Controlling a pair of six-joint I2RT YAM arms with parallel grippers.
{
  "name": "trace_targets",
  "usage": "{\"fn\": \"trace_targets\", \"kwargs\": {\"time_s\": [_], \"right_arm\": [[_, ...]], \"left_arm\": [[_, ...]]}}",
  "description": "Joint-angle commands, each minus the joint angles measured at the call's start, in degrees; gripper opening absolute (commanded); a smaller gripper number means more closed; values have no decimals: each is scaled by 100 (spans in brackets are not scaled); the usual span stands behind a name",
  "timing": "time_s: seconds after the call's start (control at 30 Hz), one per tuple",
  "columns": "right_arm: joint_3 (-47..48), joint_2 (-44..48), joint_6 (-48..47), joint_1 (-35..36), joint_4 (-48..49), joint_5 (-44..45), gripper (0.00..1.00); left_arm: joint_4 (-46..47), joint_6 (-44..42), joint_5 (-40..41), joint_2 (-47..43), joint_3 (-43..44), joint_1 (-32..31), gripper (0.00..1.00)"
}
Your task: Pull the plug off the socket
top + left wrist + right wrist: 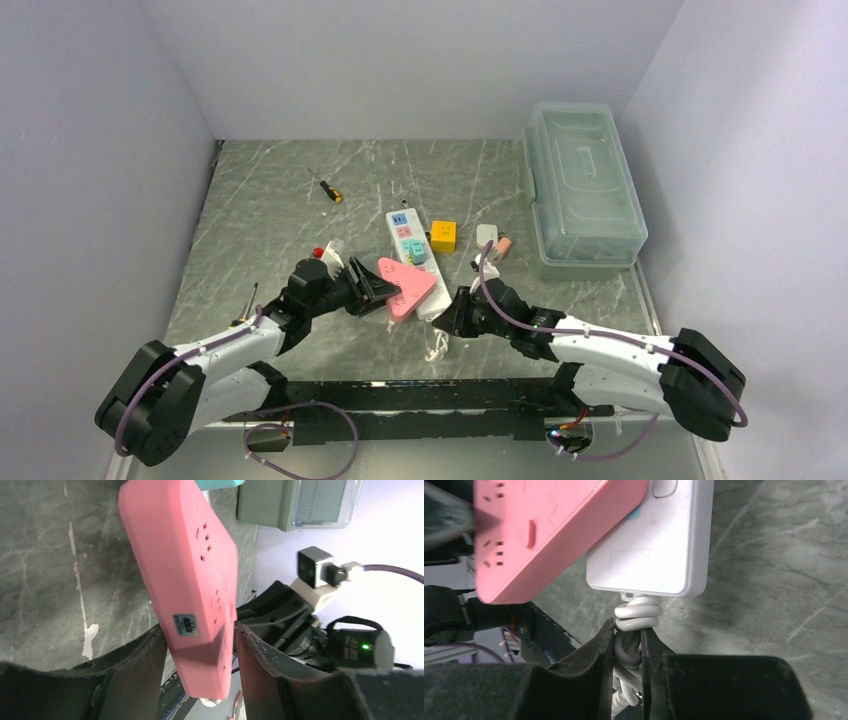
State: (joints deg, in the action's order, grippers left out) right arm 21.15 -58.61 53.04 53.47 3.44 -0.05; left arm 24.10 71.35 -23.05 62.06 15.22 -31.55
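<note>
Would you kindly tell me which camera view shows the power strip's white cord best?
The right wrist view: the coiled white cord sits centre, pinched by the right hand. The top view shows only a small pale tangle; the left wrist view hardly any.

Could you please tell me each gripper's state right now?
Left gripper: part open around the pink triangular plastic plug.
Right gripper: closed on the coiled white cord.

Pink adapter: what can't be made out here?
- Prongs of the pink adapter, and whether they are seated in the power strip: hidden under its own body, every view.
- Strip's near outlets: top external, covered by the adapter.
- Where the cord runs: right wrist, hidden between the right end effector fingers.
- Strip: left wrist, nearly all behind the adapter in the left end effector.
</note>
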Motion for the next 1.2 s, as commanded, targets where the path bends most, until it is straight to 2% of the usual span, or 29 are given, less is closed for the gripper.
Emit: {"fn": "trace_targets", "kwargs": {"time_s": [0.0,0.2,0.4,0.73,0.9,1.17], "right_arm": [[-70,-246,50,63,523,177,0],[-24,-388,-4,141,457,291,0],[-45,-141,100,154,522,274,0],[-59,156,374,154,975,-126,0],[-163,-47,353,167,949,-11,0],[-196,-536,121,344,657,646,0]], "left_arm": [[41,-87,36,-193,381,-9,56],[394,-51,-143,198,450,-4,56],[583,-22,-95,443,258,-7,56],[793,-61,-1,634,55,-9,45],[886,44,-29,495,149,-8,29],[867,313,54,70,237,-9,3]]}}
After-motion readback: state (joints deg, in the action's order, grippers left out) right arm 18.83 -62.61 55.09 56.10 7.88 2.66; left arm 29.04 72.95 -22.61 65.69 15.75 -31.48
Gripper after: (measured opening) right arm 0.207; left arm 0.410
